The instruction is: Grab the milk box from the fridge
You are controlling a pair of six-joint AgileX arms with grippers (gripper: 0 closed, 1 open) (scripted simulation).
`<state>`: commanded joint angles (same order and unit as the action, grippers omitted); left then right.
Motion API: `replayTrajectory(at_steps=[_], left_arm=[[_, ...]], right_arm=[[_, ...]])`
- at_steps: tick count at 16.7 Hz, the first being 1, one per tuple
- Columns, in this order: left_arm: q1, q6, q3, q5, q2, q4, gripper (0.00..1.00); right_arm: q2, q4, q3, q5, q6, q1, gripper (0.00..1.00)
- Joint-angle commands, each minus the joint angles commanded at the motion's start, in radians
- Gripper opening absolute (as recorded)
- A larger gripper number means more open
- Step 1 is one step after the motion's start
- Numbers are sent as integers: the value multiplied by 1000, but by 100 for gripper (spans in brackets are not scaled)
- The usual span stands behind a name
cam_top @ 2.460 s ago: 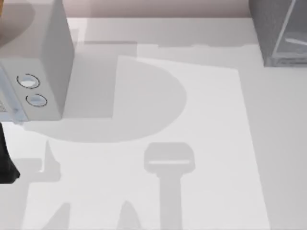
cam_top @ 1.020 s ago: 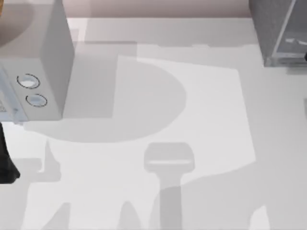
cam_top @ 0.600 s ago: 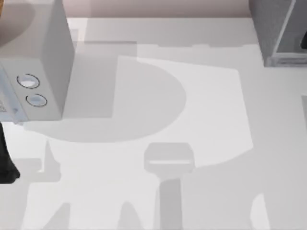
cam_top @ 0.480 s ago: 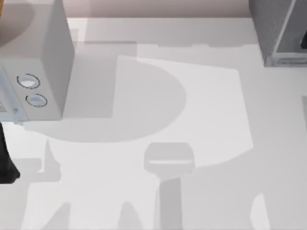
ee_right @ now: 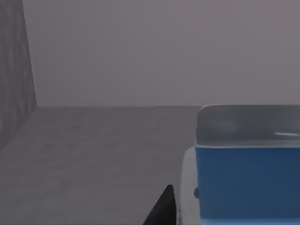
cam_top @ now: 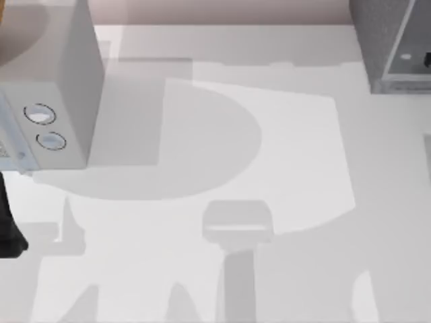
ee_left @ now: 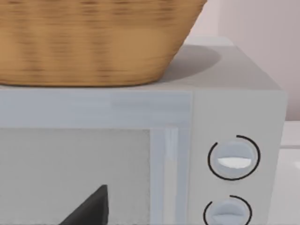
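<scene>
The fridge [cam_top: 381, 42] stands at the table's far right corner, dark grey with a pale glassy panel. A dark part of my right gripper [cam_top: 427, 61] shows inside it at the top view's right edge. In the right wrist view the milk box [ee_right: 246, 180], blue with a white side and top, stands close up on the fridge's grey floor [ee_right: 89, 159]. A dark part of the right gripper [ee_right: 161, 210] lies just beside its white side. My left arm [cam_top: 8, 232] is parked at the table's left edge.
A light grey box with two round dials [cam_top: 50, 101] stands at the far left, with a wicker basket [ee_left: 89, 40] on top. The left gripper's dark tip [ee_left: 89, 210] points at that box's front. Arm shadows lie across the table's middle.
The right gripper has come into the fridge at the top view's right edge and gone deeper. The right arm's shadow has spread over the table's near right. The left arm has not moved.
</scene>
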<state>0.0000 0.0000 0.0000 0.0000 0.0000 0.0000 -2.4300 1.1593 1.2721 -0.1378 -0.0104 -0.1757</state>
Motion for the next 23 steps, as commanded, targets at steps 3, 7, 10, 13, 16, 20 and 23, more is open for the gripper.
replayTrajectory(at_steps=[3,7,10,13,16,20,23], left_arm=[[0,0,0,0,0,0,100],[0,0,0,0,0,0,100],[0,0,0,0,0,0,100],[0,0,0,0,0,0,100],[0,0,0,0,0,0,100],[0,0,0,0,0,0,100],[0,0,0,0,0,0,100]], right_arm=[[0,0,0,0,0,0,17],[0,0,0,0,0,0,0],[0,0,0,0,0,0,0],[0,0,0,0,0,0,0],[18,-14,-1,0,-1,-4,0],[104,-100,-4,0,-1,-4,0],[144,-140,-3,-1,-3,-3,0]])
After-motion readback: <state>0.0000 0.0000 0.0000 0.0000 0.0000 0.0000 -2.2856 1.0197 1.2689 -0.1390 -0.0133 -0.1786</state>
